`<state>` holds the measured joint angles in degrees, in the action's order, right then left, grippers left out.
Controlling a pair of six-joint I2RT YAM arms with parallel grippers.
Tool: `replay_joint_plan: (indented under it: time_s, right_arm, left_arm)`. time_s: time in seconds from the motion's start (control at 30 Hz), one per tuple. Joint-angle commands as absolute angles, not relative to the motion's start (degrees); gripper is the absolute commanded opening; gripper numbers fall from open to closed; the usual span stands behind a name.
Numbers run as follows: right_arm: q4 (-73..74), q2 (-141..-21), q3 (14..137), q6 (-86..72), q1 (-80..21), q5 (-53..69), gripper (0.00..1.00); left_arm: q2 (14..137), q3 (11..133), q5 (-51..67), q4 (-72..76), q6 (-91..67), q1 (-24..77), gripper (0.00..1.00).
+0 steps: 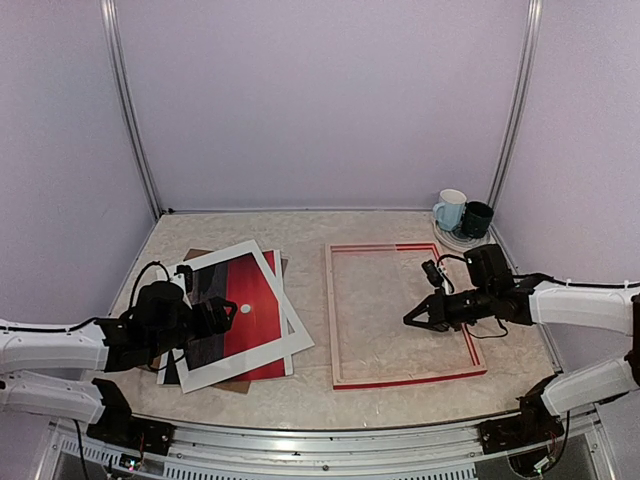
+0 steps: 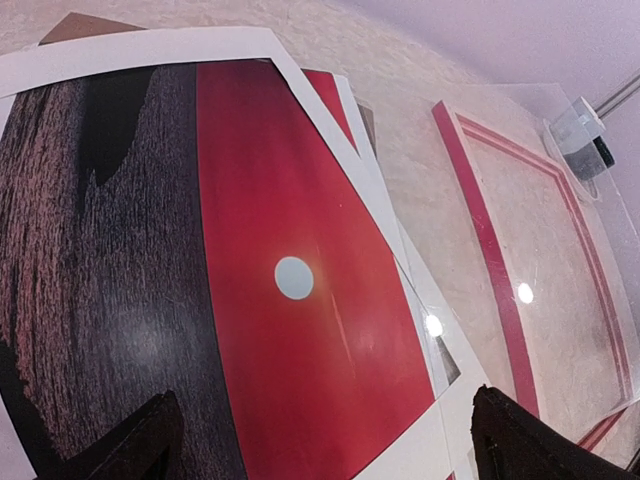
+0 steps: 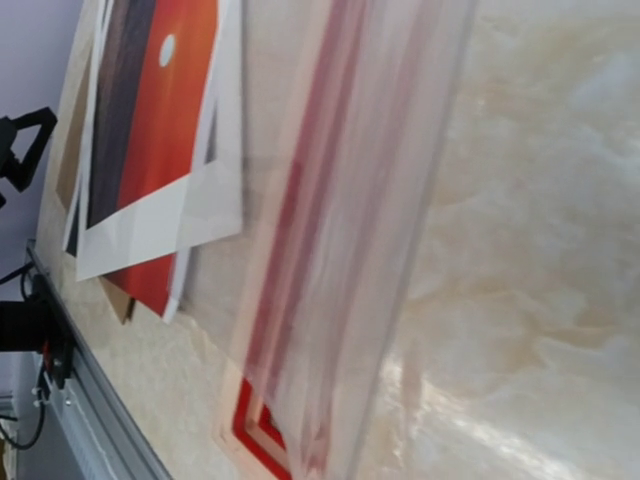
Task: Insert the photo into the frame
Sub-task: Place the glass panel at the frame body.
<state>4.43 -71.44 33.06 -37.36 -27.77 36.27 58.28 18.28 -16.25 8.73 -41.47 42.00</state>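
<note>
**A:** Where is the photo, and where are the hands?

**B:** The photo point(image 1: 255, 290), a red sunset print, lies flat on the left of the surface point(image 1: 300, 405). A white mat point(image 1: 290, 325) sits askew on top of it. The frame point(image 1: 405, 378) lies flat, well apart to the right. The left hand point(image 1: 222, 318) is spread wide and hovers just over the photo's dark-water side. The right hand point(image 1: 415, 320) is clenched above the frame's inside. I cannot tell whether it pinches anything.

**A:** How would the photo handle?

**B:** Probably light, thin and bendy, with a glossy face, so it would be slippery and easy to crease. The mat covers only part of its edges. The red strip showing past the mat's near edge looks like the best place to grip.
</note>
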Motion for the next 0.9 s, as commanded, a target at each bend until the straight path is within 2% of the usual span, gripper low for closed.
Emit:
replay_joint_plan:
  time_s: [0.0,0.47,0.87]
  right_arm:
    - [8.89,-69.17,32.13,-32.91,-25.68,36.56,0.00]
    - [17.55,-66.05,30.90,-25.97,-22.00,35.28,0.00]
    - [20.04,-65.41,30.72,-26.06,-20.92,30.00,0.00]
  left_arm:
    - [59.77,19.97,-15.13,11.08,-40.85,42.45,0.99]
    - [63.05,20.30,-14.73,12.95,-40.45,42.45,0.99]
    - [63.70,20.30,-14.33,13.54,-40.43,42.45,0.99]
